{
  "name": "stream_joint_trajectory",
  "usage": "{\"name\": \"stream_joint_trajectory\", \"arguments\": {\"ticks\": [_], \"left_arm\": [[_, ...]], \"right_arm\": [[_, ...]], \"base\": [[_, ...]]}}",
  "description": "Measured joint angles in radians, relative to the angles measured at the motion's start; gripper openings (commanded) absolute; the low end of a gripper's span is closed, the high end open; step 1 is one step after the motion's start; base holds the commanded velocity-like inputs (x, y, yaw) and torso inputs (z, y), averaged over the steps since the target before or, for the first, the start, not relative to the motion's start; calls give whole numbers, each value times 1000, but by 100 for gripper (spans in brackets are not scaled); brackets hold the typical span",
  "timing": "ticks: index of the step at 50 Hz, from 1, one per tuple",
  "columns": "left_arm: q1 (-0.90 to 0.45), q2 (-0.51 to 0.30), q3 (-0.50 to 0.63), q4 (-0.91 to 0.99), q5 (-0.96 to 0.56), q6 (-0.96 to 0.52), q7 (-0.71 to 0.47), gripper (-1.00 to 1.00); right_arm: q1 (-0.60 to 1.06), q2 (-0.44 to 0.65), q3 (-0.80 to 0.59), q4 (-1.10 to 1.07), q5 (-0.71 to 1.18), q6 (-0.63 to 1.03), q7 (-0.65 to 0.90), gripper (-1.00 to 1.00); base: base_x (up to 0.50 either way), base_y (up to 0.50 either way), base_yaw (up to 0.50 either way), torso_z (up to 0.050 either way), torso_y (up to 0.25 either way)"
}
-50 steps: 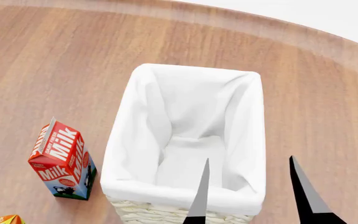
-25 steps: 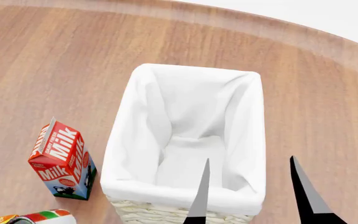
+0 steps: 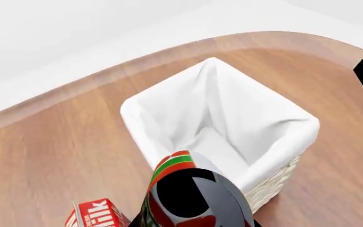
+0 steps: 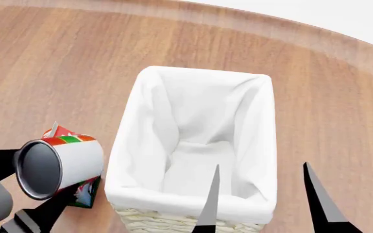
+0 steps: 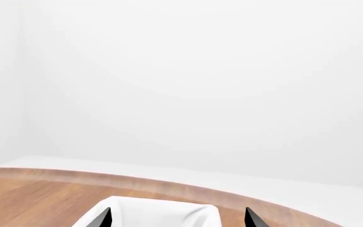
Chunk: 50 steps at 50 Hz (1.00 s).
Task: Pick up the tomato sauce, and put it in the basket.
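Simulated tabletop (blank white backdrop).

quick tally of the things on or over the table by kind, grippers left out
cans: 1, the tomato sauce, held in the left gripper and lying on its side in the air beside the basket
baskets: 1, the basket, nothing in it
cartons: 1, the milk carton, mostly hidden behind the can
other: 1, a yellow-orange item at the near left, hidden under the left gripper
total: 4

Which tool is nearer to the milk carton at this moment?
Left. The left tool, shut on the tomato sauce, hangs just in front of the milk carton. The right tool is across the basket, open.
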Motion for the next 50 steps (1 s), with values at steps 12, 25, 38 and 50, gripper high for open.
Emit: {"name": "stream_joint_trajectory", "arguments": {"ticks": [12,25,38,50], "left_arm": [[-158,128,65,-112,50,-16,12,-100],[-276,254,120,-273,220,-34,122,-100],[-373,349,211,-456,435,-30,271,-100],[-424,414,309,-610,615,11,396,-100]], "right_arm": [[2,3,0,1,4,-2,2,100],[4,4,-4,9,5,-9,3,100],[7,4,-10,12,6,-11,4,100],[10,4,-14,16,6,-12,6,100]], "base": [[0,0,0,0,0],[0,0,0,0,0],[0,0,0,0,0],[0,0,0,0,0]]}}
